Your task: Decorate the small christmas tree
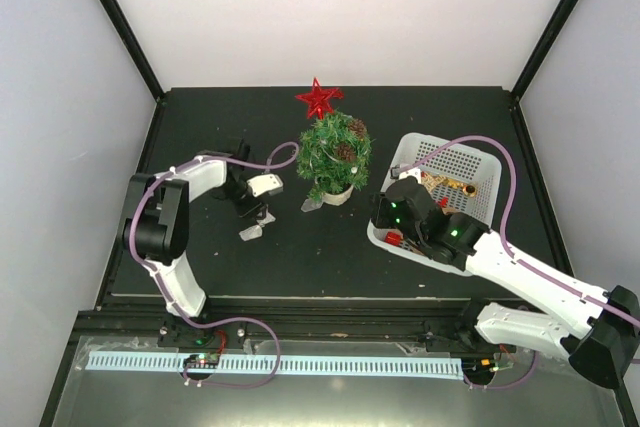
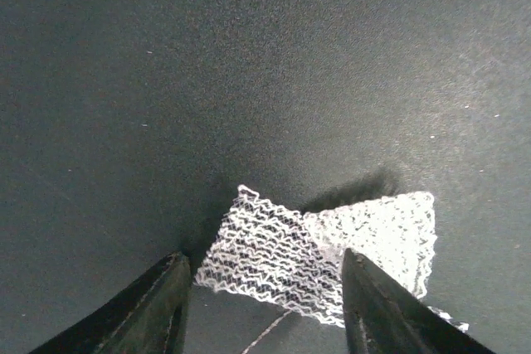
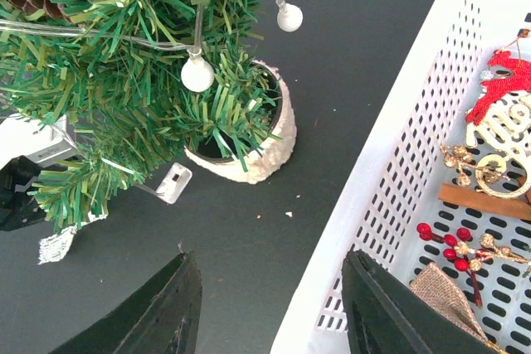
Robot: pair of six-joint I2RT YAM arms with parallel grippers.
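Observation:
The small christmas tree stands in its cream pot mid-table, with a red star on top, pine cones and a string of white bulbs. It also shows in the right wrist view. My left gripper is left of the tree, open, jaws down over a white lace piece that lies flat on the table between the open fingers. My right gripper is open and empty, its fingers either side of the white basket's left wall, well above the table.
The white basket right of the tree holds a red ornament, a gold ornament, red berries and burlap. A small white tag lies by the pot.

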